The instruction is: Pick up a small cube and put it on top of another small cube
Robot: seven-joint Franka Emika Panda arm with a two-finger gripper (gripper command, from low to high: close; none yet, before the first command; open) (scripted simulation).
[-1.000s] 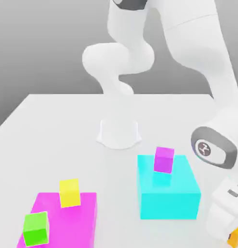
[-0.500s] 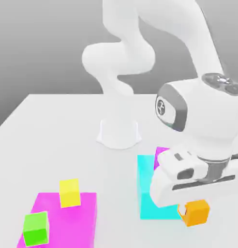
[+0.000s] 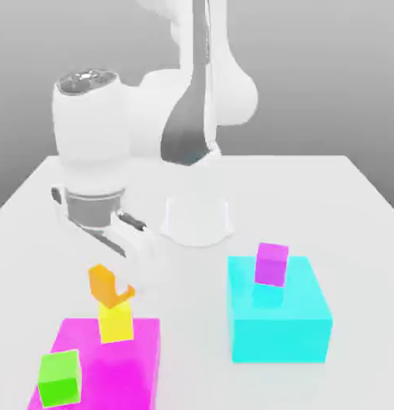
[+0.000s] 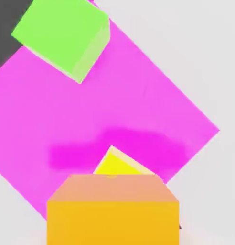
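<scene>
Far on the exterior view's left: green cube (image 3: 58, 378), resting on the near left corner of the big magenta block (image 3: 120, 364), which lies flat on the white table (image 3: 88, 200).

Just to the right, above the block's far edge: white arm bent low, hand pointing down, gripper (image 3: 112, 282) right at the small orange cube (image 3: 98, 280). Partly hidden behind white hand parts, so orange visible in two patches. Hangs or sits directly over the small yellow cube (image 3: 116, 322), lower edge meeting the yellow top in the picture; true contact between the two impossible to tell. Gripper clamped on the orange cube.

Yellow cube itself upright on the magenta block, near its far edge, well apart from the green one.

From the hand view: orange cube (image 4: 112, 210) close in front, a corner of the yellow cube (image 4: 120, 165) peeking out just behind it, magenta block (image 4: 138, 110) spread beneath, green cube (image 4: 59, 36) at a far corner, pale table (image 4: 196, 57) beyond.

Further right in the exterior view: round white arm base (image 3: 197, 220) at mid-table. Then the cyan block (image 3: 279, 320), with a small purple cube (image 3: 271, 263) on its top, toward the far edge.
</scene>
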